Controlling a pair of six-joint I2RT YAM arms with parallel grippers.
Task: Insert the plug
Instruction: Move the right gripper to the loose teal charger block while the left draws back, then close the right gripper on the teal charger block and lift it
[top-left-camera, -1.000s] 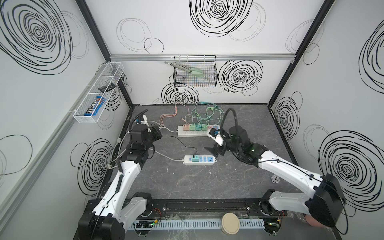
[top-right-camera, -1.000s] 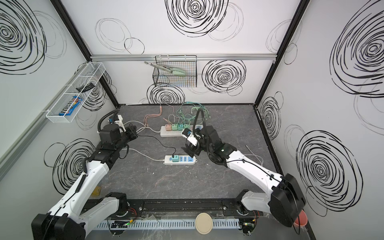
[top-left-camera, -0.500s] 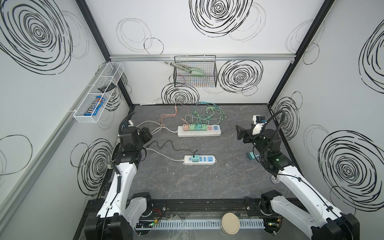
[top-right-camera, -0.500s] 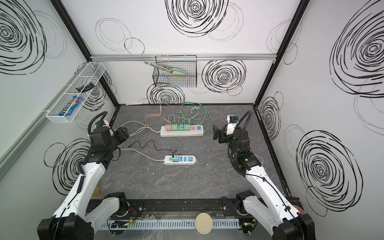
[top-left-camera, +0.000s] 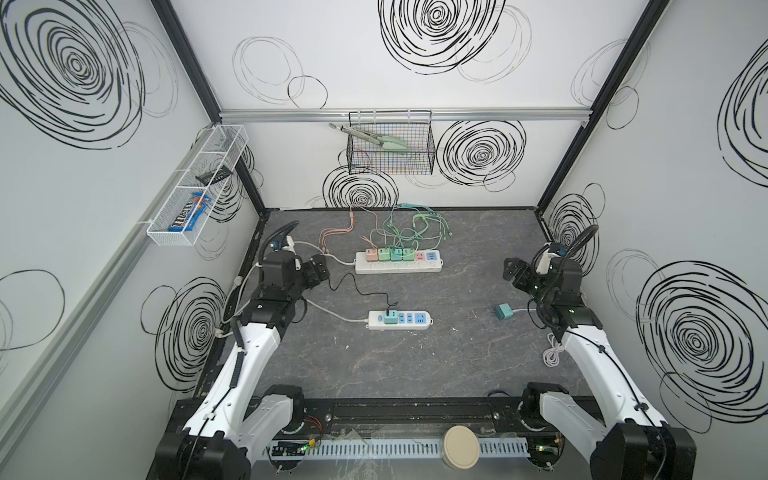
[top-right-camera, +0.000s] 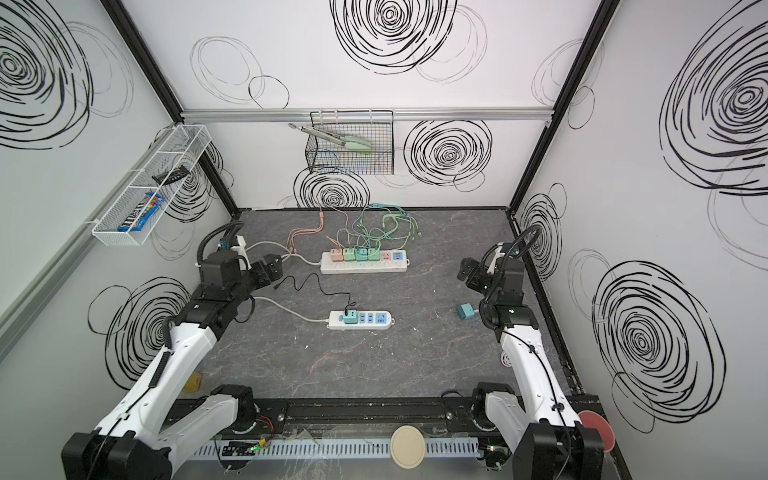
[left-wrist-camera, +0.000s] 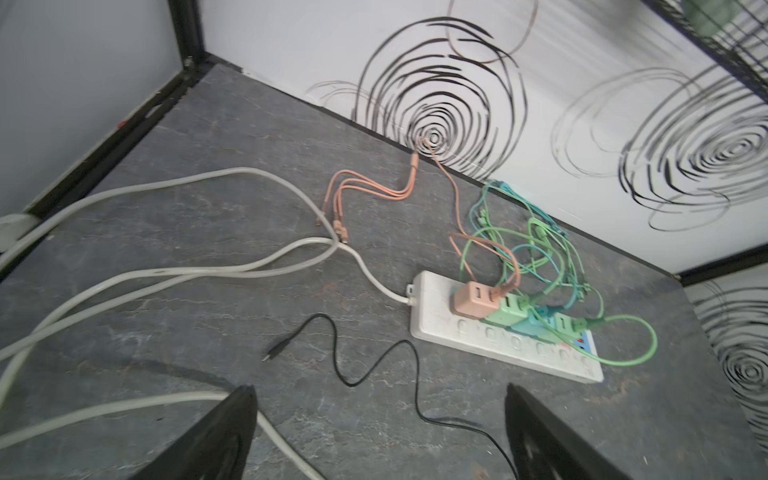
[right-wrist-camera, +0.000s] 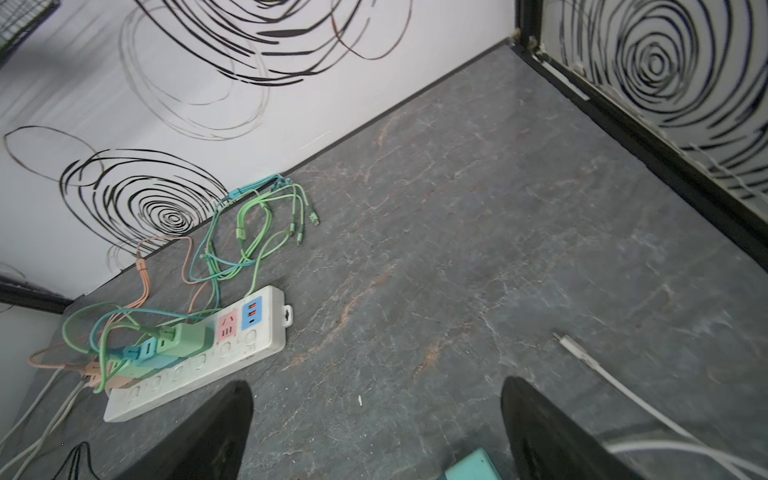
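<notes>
A teal plug with a black cable sits in the leftmost socket of the short white power strip mid-table, in both top views; that plug stands upright. A second teal plug on a white cable lies loose at the right, just below my right gripper; its corner shows between the open fingers. My left gripper hangs open and empty at the left, above the black cable's free end. My right gripper holds nothing.
A long white power strip with several pink and green chargers and tangled cables lies at the back. Thick white cords run along the left side. A coiled white cable lies by the right arm. A wire basket hangs on the back wall.
The right gripper has drawn back from the short strip to the right side. The left gripper has opened and let go of the black cable.
</notes>
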